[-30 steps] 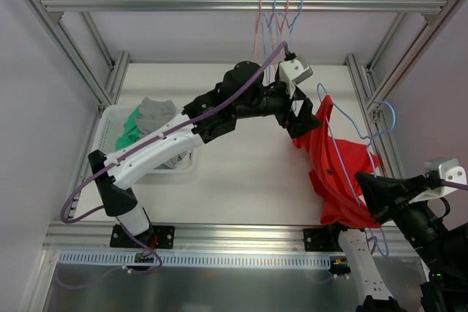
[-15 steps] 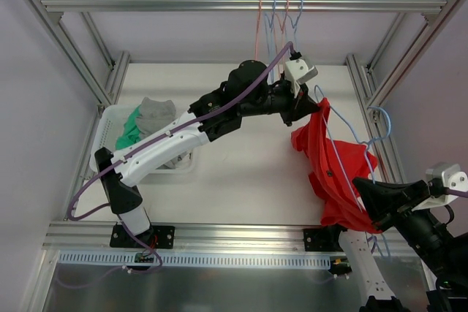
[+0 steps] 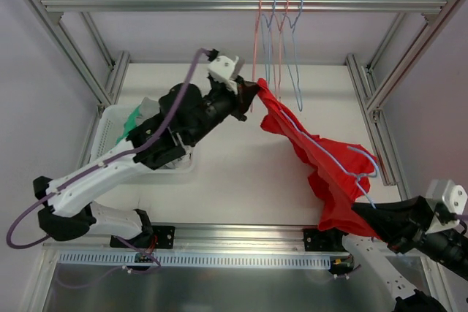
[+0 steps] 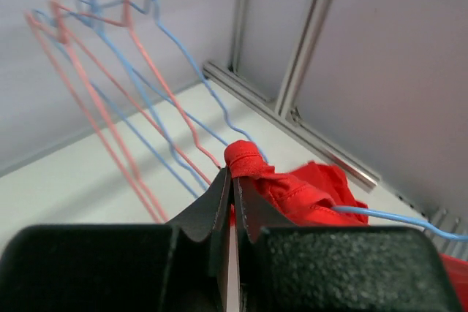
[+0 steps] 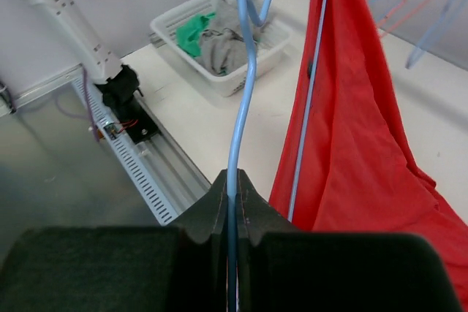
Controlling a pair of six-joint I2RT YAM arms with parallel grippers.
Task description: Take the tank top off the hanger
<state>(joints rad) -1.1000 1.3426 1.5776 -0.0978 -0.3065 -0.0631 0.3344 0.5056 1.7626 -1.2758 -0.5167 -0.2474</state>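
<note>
At the left side of the table (image 3: 241, 180) stands a white basket (image 3: 110, 123) with green and grey clothes, well apart from the work. The left hand (image 3: 245, 93) is closed on a bunched strap of the red tank top (image 3: 322, 162) and holds it up and to the left, probably so that the cloth slides off the wire. The garment is stretched in the air between both arms. The blue hanger (image 3: 358, 173) is partly inside the cloth. The right hand (image 5: 232, 191) is pinched on the hanger wire, to anchor it. Behind, spare hangers (image 3: 278, 27) on the rail (image 3: 146, 4) hang near the left hand and could catch the strap.
</note>
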